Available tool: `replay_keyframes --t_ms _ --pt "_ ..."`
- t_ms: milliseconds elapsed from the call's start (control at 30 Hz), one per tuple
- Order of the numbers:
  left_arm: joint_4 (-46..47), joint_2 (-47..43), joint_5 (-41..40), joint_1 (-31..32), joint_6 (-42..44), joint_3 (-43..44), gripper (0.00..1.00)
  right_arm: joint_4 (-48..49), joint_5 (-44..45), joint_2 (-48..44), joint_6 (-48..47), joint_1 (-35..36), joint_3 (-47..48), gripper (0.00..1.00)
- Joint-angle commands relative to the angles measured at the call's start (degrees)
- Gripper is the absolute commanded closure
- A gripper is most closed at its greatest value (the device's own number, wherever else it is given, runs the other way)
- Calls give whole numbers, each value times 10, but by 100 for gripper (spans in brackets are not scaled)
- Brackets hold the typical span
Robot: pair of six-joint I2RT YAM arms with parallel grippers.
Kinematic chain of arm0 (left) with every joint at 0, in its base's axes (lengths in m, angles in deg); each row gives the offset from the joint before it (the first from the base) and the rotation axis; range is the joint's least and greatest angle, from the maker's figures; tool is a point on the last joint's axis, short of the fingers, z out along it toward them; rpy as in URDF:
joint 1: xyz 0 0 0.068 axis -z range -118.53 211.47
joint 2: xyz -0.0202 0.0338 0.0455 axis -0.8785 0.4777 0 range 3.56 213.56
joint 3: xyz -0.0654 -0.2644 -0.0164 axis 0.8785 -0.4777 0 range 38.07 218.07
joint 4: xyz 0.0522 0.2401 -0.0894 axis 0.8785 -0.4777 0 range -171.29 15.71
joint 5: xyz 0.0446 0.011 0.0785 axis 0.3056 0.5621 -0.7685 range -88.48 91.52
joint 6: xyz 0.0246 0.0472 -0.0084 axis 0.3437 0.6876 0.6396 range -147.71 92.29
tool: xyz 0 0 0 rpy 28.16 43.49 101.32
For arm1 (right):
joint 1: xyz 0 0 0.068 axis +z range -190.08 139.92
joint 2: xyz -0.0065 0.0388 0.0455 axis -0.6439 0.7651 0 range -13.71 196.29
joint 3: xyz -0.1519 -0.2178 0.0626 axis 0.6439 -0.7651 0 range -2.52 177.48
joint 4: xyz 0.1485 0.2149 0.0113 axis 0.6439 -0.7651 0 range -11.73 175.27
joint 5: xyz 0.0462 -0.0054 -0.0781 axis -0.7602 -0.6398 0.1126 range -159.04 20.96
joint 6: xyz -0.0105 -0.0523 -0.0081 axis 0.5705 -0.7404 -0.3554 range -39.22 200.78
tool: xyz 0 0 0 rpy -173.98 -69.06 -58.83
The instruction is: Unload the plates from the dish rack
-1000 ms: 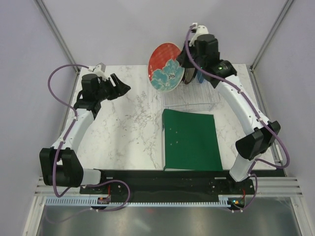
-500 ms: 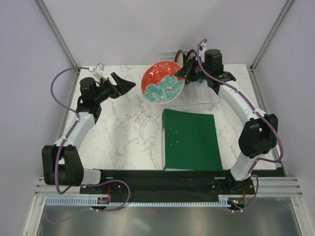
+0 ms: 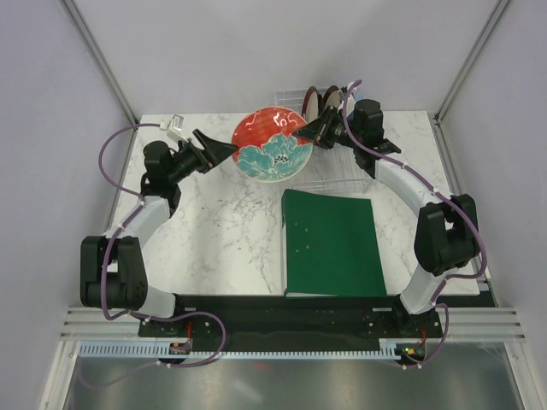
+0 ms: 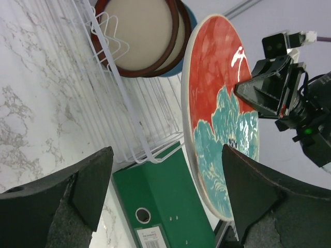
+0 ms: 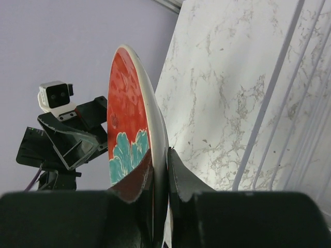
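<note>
The red plate with the teal flower is out of the rack and up in the air, just off the rack's left side. The right hand pinches it tight by the rim on the side nearest the rack, one finger on the painted face and one on the back. The plate is tipped, so its face looks up and toward the arms. Its free rim points away from the rack, straight at the left hand. The left hand is wide open and holds nothing. It is very near that free rim but not touching it (from its own camera the plate sits close by one finger, not in the middle of the gap). So the plate lies between the two hands, and the left hand is the one close to the free side. I think the next move is for the left hand to close on that rim, or for the right hand to lay the plate on the surface left of the rack. The cream plate and the blue plate stand at the far end of the rack, and the green folder lies just in front of the rack.
</note>
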Motion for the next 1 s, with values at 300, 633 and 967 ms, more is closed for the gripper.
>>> replay_keyframes --t_ms 300,633,967 --pt "109 34 32 9 -62 17 41 155 -36 -36 65 51 -1 98" --pt "-85 21 -3 16 64 60 98 100 -19 -39 18 51 20 69" --pt "-248 -40 -179 16 170 109 98 -63 63 -32 -112 50 95 2"
